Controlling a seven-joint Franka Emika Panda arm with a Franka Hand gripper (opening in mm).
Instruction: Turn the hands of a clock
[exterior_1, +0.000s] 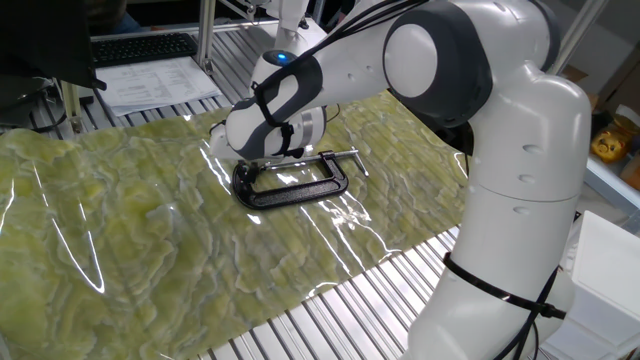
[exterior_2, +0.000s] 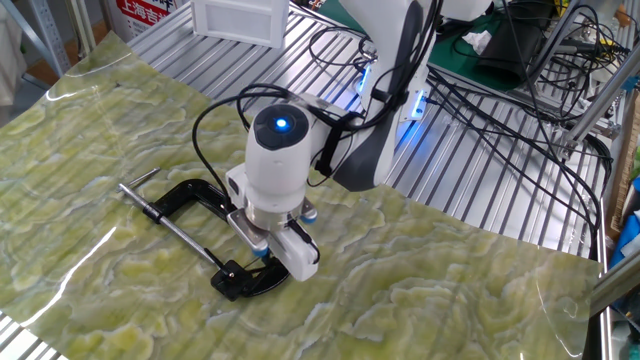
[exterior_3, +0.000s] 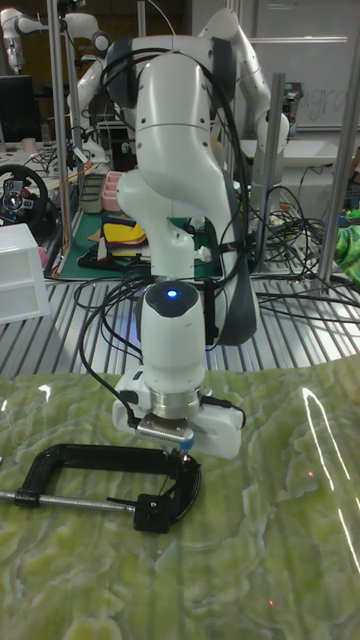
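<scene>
One black C-clamp (exterior_2: 205, 235) lies on the green mat (exterior_2: 420, 300), and the clock should sit in its jaw, hidden beneath the gripper (exterior_2: 275, 245). I can't tell the fingers' state. Seemingly mid-turn; next comes careful wrist rotation without dragging the clamp.

You're in a robotics lab: the bench (exterior_2: 480, 190) is slatted aluminium under a green marbled sheet (exterior_2: 90, 140), black cable bundles (exterior_2: 500, 110) trail at two o'clock, and a keyboard (exterior_1: 145, 46) and a second white arm (exterior_3: 15, 30) stand behind.
</scene>
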